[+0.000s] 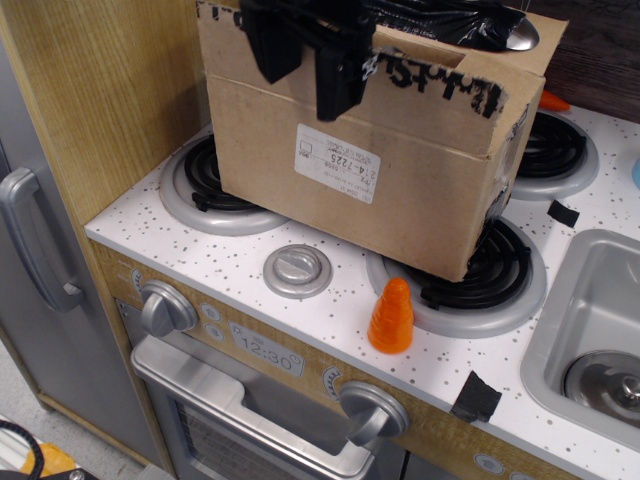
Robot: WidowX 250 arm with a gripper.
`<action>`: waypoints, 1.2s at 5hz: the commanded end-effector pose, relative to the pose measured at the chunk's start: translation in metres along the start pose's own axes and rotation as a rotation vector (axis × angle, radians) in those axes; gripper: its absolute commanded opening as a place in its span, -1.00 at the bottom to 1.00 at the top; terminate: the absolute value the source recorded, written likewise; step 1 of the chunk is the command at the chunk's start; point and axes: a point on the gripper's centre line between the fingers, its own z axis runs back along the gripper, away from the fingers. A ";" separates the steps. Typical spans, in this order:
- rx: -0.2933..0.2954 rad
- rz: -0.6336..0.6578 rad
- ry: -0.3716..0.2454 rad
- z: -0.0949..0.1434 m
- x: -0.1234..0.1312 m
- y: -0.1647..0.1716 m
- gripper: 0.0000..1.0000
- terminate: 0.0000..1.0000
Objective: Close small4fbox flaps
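Observation:
The small4fbox is a brown cardboard box standing across two stove burners, its white label facing me. Its front long flap stands upright, with black lettering along its ragged top edge, and hides the box opening and the flap marked "178487". The back flap sticks up behind it. My black gripper is at the top of the frame, against the outer face of the front flap near its left end. Its two fingers are spread apart and hold nothing.
An orange cone stands on the speckled white counter in front of the box. A grey knob, a sink at the right, black tape scraps and a wooden wall at the left are nearby. A black bag lies behind the box.

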 end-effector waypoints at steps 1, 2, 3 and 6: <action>0.012 -0.090 -0.038 0.013 0.030 0.012 1.00 -1.00; -0.022 -0.099 -0.024 0.008 0.036 0.018 1.00 -1.00; 0.003 -0.107 -0.021 0.016 0.043 0.015 1.00 -1.00; -0.010 -0.133 -0.052 0.011 0.051 0.019 1.00 -1.00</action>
